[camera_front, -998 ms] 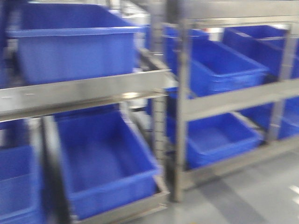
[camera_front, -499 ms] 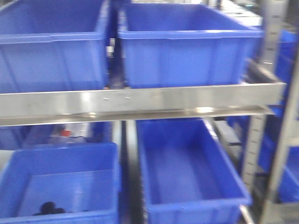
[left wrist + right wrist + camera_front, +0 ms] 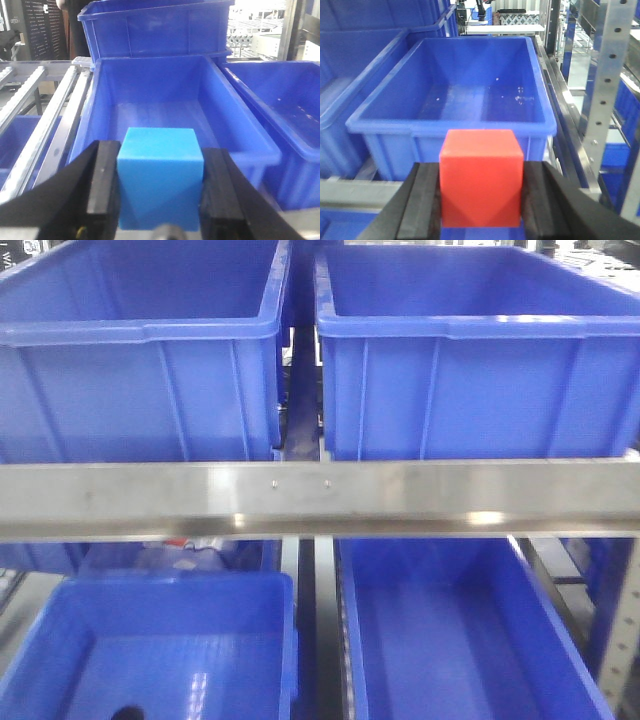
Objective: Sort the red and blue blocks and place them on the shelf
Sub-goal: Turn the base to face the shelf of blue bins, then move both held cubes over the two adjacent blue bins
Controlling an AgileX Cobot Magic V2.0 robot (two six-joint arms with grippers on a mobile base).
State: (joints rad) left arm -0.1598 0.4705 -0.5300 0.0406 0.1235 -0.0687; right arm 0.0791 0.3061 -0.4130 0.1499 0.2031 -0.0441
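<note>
Left end effector (image 3: pixel 159 197) pinches the blue block (image 3: pixel 160 170), right end effector (image 3: pixel 481 200) the red block (image 3: pixel 481 170), both seemingly facing blue bins (image 3: pixel 165 80).

We see the shelf's front bar (image 3: pixel 320 495) as brushed silver-grey with pale glints. Above the bar, the two upper bins (image 3: pixel 140 370) are a plain deep blue. Below the bar, the lower bins (image 3: pixel 440 640) show the same blue, and the left one has a small black spot (image 3: pixel 127 712).

Between the black fingers (image 3: pixel 102 185) of the left gripper (image 3: pixel 161 150), the blue block (image 3: pixel 160 182) is a pale sky blue, lighter than the bins. Between the black fingers (image 3: pixel 425 200) of the right gripper (image 3: pixel 481 167), the red block (image 3: pixel 481 190) is a bright orange-red. The shelf's grey post (image 3: pixel 607 75) carries a row of small dark holes.
</note>
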